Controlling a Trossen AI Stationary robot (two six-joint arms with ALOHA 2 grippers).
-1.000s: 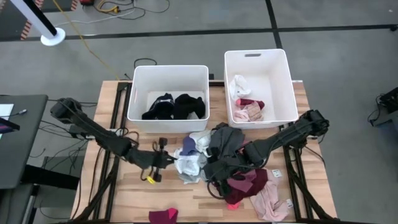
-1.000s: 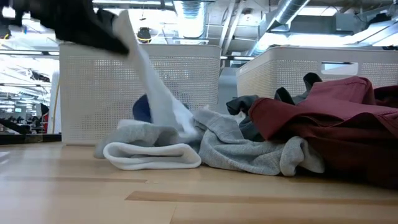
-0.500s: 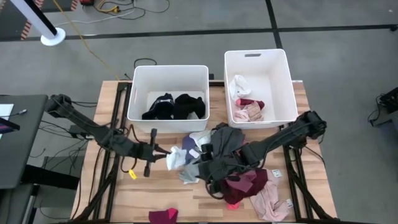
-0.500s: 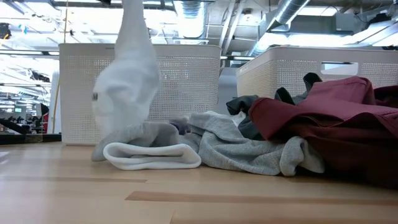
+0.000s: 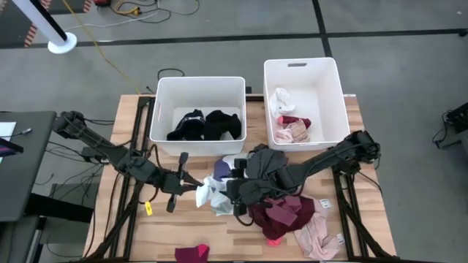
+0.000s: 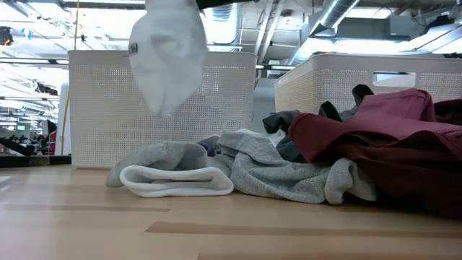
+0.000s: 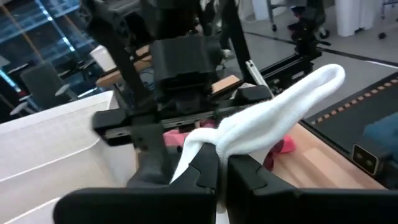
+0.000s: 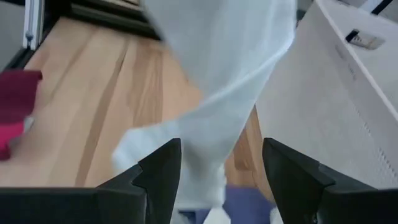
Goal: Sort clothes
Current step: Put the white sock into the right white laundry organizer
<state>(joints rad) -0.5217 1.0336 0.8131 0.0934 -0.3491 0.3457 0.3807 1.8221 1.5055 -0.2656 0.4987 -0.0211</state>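
Observation:
A white sock point(image 5: 208, 194) hangs clear of the table point(image 5: 146, 226), with my left gripper point(image 5: 191, 185) shut on it. It shows high in the low view point(image 6: 167, 61) and stretches away from the fingers in the left wrist view point(image 7: 280, 106). My right gripper point(image 5: 232, 191) is open and faces the left one. In its wrist view the sock point(image 8: 224, 81) hangs just ahead of the gap between its fingers point(image 8: 221, 168). Below my right arm lies the pile of clothes point(image 5: 274, 175): grey, dark, maroon and pink garments. My left gripper pinches a bunched part of the white sock point(image 7: 214, 146) between its two fingers, which come nearly level from the table's left. The rest of the sock droops below them, slack and lifted clear of the table and the pile.
The left white bin point(image 5: 199, 82) holds black garments point(image 5: 205, 124). The right bin point(image 5: 303, 64) holds white, maroon and pink ones point(image 5: 289, 120). A rolled white sock point(image 6: 177, 180) and grey cloth point(image 6: 281, 170) lie on the table. A maroon piece point(image 5: 191, 253) lies at the near edge.
My left gripper has risen, rolling its wrist. The white sock, first drawn slanting from the pile, has come free and now hangs clear above the table. My right gripper has moved toward the table's left, up to the hanging sock, turning as it went.

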